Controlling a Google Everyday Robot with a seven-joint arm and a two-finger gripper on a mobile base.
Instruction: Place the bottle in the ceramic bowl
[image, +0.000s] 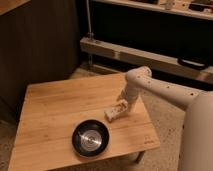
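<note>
The bottle (114, 111) is small and whitish and lies on its side on the wooden table (55, 107), right of centre. The ceramic bowl (90, 138) is round, glossy black with a silvery centre, and sits near the table's front edge, below and left of the bottle. My gripper (123, 103) reaches down from the white arm at the right and is at the bottle's right end, close to the tabletop. The bowl holds nothing.
The white arm (165, 92) crosses over the table's right edge. A metal shelf frame (150, 57) runs behind the table, with a post (90, 35) at its left. A dark panel (35, 45) stands behind at left. Speckled floor lies to the right.
</note>
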